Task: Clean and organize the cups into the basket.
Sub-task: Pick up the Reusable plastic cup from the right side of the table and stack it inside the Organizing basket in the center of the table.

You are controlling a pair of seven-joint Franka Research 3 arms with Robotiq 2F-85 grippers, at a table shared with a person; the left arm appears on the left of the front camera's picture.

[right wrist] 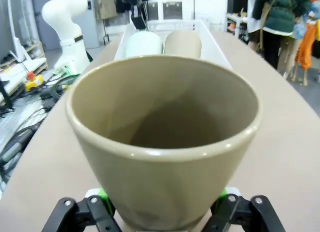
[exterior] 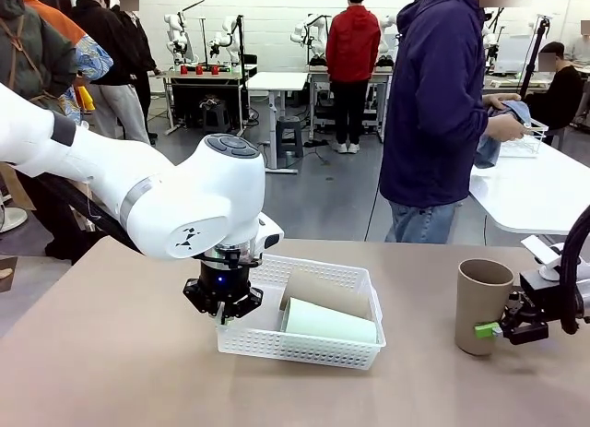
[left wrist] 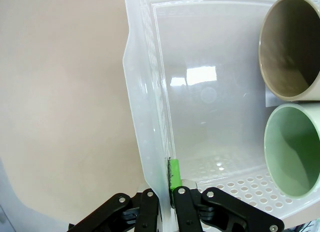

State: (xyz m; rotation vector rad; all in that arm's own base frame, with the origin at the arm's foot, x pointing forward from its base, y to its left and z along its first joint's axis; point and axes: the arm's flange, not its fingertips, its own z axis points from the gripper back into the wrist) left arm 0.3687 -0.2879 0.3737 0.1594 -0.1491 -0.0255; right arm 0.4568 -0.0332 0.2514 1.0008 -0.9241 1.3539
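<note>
left end effector (left wrist: 164, 193) pinching basket (left wrist: 145, 117) wall, right end effector (right wrist: 162, 198) clamping upright tan cup (right wrist: 165, 157), pads mostly hidden

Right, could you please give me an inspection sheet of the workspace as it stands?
Surface: plain tan table.
Job's things: white basket holds a mint cup and a tan cup lying side by side; a second tan cup stands upright on the table to its right.
Clutter: nothing seen.
Grippers: left gripper shut on the basket's left wall; right gripper shut on the second tan cup.
Cables: black cable along the right arm.
Surroundings: a person in a dark blue hoodie beyond the far edge, holding a cloth.
</note>
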